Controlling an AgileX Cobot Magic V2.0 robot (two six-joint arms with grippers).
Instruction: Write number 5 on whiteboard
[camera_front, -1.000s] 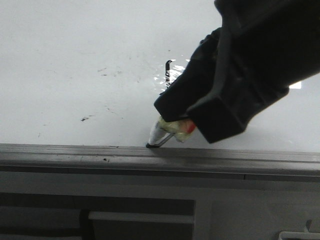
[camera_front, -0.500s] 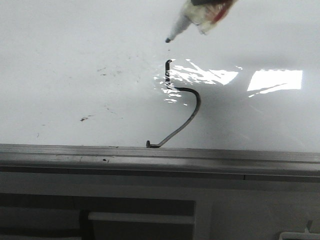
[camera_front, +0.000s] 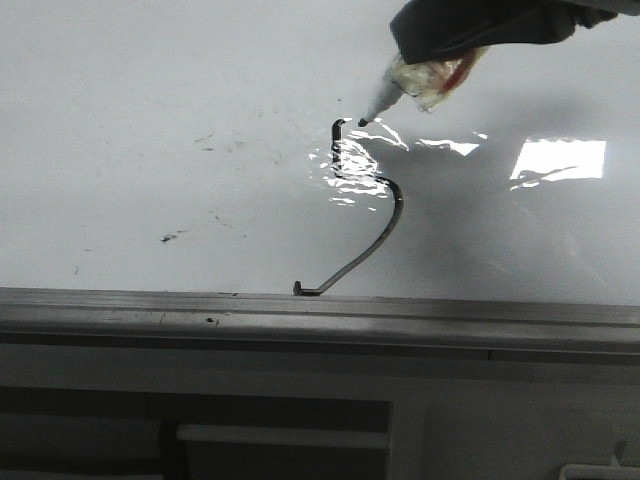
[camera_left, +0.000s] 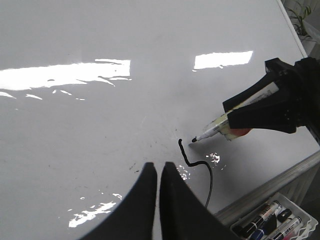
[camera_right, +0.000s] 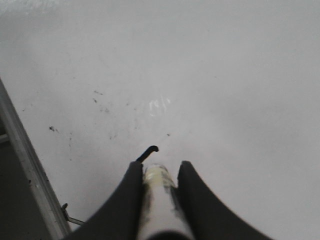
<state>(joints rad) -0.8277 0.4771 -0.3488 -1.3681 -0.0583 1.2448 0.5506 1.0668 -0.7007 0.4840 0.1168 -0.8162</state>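
The whiteboard (camera_front: 150, 100) is glossy white with glare and a grey edge rail. The number 5 (camera_front: 392, 225) shows as a thin black line: upright stem, curved belly, long tail hooked at the rail, no full top bar. My right gripper (camera_front: 440, 40) is shut on a white marker (camera_front: 385, 92); its black tip sits just right of the stem's top. In the right wrist view the gripper (camera_right: 159, 167) clamps the marker (camera_right: 157, 190) and the stem's top (camera_right: 149, 151) peeks out. My left gripper (camera_left: 158, 166) is shut and empty above the board, beside the line (camera_left: 192, 162).
The grey metal rail (camera_front: 320, 315) runs along the board's near edge. A tray of spare markers (camera_left: 272, 225) sits below the rail. Small black smudges (camera_front: 170, 237) dot the board left of the line. Bright glare patches (camera_front: 555, 160) lie to the right.
One second ago the marker tip was at the tail's end by the rail. It then lifted clear above the line and has now come down beside the stem's top.
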